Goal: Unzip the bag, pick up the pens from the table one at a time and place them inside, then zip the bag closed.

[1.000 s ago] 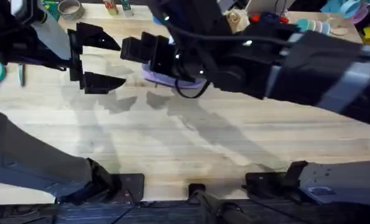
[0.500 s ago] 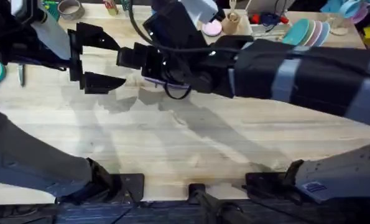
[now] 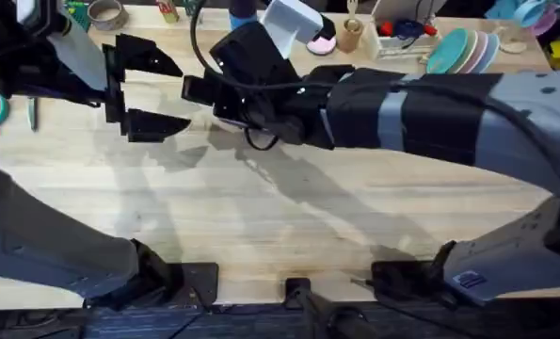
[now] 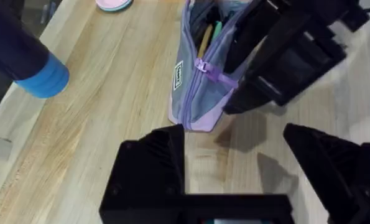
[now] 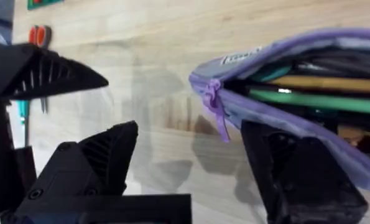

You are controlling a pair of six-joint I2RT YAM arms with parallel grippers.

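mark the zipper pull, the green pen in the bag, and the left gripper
zipper pull [image 5: 217, 107], right wrist view, on the purple tab at the bag's end.
green pen [image 5: 309, 99], right wrist view, on its barrel inside the open bag.
left gripper [image 3: 152, 91], overhead view, midway between its open jaws.

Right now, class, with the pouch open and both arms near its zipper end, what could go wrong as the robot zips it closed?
1. The bag gapes with a green pen near the opening, so the zipper might jam on it.
2. The zipper pull is small and floppy; the right pincer, open, might miss it.
3. The left pincer, open, holds nothing, so the unheld bag may slide on the table.
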